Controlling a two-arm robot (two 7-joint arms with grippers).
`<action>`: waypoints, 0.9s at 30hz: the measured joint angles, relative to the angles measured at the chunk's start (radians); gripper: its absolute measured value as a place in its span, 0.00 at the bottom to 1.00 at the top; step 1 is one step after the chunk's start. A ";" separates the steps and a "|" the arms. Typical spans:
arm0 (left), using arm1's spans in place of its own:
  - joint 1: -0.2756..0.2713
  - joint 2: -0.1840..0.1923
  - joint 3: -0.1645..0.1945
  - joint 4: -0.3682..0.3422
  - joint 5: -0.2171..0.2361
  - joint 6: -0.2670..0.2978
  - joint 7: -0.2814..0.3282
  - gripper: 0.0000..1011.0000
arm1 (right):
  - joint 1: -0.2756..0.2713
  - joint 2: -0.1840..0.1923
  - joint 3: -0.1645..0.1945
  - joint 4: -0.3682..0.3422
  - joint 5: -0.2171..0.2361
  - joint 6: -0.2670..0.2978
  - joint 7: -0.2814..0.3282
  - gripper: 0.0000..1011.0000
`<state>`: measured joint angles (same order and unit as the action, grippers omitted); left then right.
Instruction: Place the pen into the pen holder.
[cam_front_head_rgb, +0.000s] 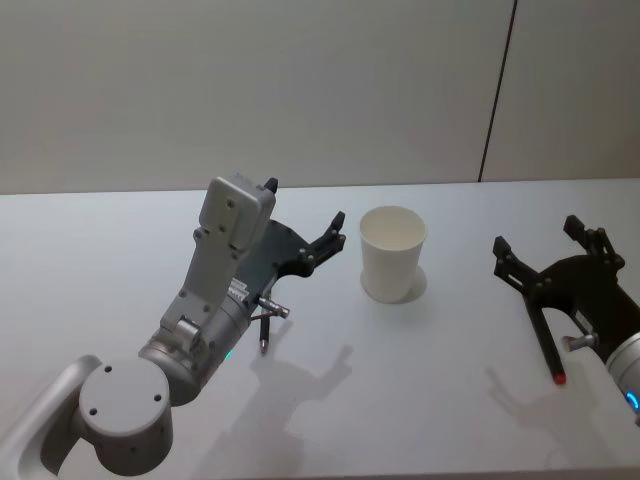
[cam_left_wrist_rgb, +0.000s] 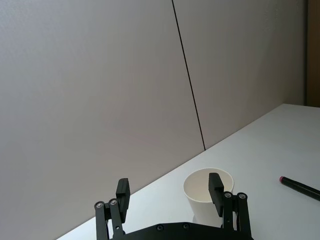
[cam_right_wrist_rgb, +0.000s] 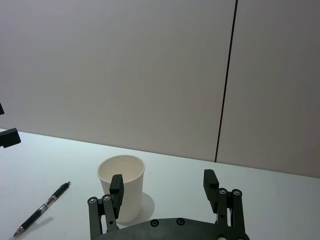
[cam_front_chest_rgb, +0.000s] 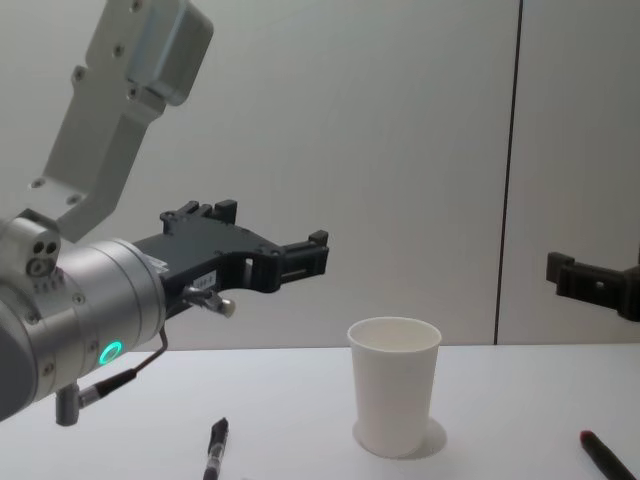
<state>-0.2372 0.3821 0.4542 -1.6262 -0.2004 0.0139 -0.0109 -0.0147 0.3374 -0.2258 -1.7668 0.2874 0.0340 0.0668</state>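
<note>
Pen with red end (cam_front_head_rgb: 548, 348) lies lower right, just below your right gripper (cam_front_head_rgb: 535, 233), spread and empty like the left gripper (cam_front_head_rgb: 303, 204) at centre left; come down across its middle.

The pen holder (cam_front_head_rgb: 392, 252) is plain white, the pen (cam_right_wrist_rgb: 41, 210) black, a second pen (cam_front_head_rgb: 548, 347) black, red-tipped.

On the head camera my left arm (cam_front_head_rgb: 215, 290) covers most of the black pen (cam_front_head_rgb: 265, 335) near the table's (cam_front_head_rgb: 420, 400) front left. The red-tipped pen (cam_front_head_rgb: 548, 345) loses its upper end under the right gripper (cam_front_head_rgb: 536, 235). The chest view's bottom edge cuts off both pens. The pen holder's (cam_left_wrist_rgb: 197, 197) base is hidden behind the left gripper (cam_left_wrist_rgb: 169, 185) in that wrist view.
</note>
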 joint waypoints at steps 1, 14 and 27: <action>0.000 0.000 0.000 0.000 0.000 0.000 0.000 0.99 | 0.000 0.000 0.000 0.000 0.000 0.000 0.000 0.99; 0.000 0.000 0.000 0.000 0.000 0.000 0.000 0.99 | 0.000 0.000 0.000 0.000 0.000 0.000 0.000 0.99; 0.000 0.000 0.000 0.000 0.000 0.000 0.000 0.99 | 0.000 0.000 0.000 0.000 0.000 0.000 0.000 0.99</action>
<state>-0.2372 0.3821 0.4542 -1.6262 -0.2004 0.0139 -0.0109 -0.0146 0.3372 -0.2258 -1.7667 0.2874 0.0340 0.0667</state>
